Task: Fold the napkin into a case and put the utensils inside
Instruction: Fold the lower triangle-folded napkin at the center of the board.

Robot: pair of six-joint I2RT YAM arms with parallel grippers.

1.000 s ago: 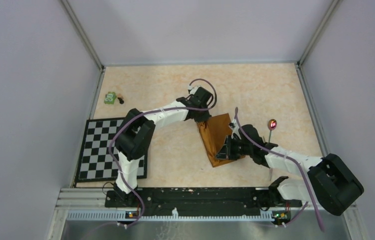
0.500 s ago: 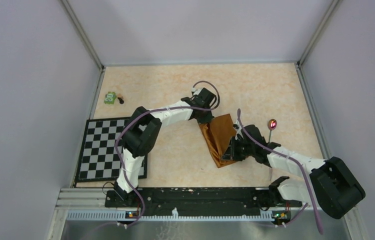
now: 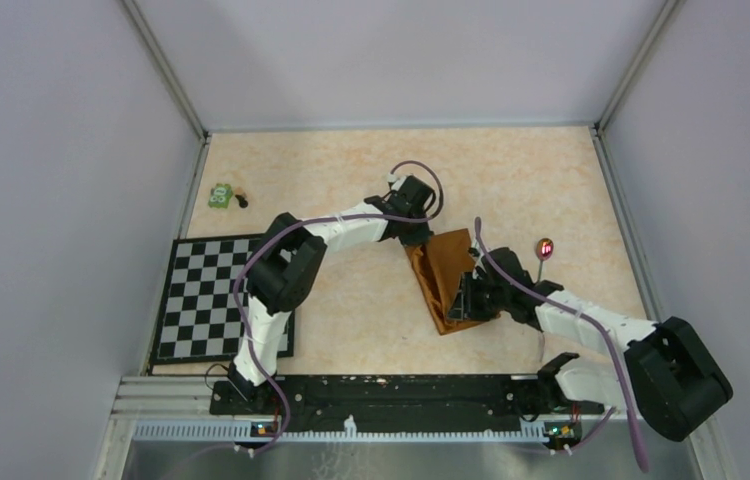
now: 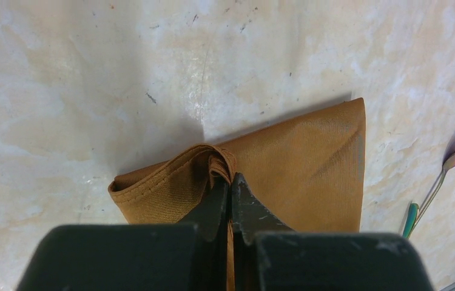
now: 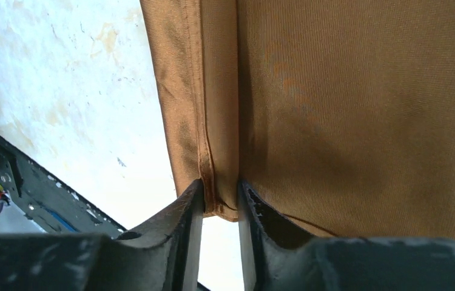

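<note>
Long axis of napkin spans both arms: left gripper pinches far corner, right gripper narrowly parted astride near hem.

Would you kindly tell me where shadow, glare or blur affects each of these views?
Top view: evenly lit and sharp, though the spoon head glows red. Left wrist view: a soft shadow on the table beyond the napkin; the left gripper body is blurred. Right wrist view: napkin weave crisp, fingers soft, table washed out.
</note>
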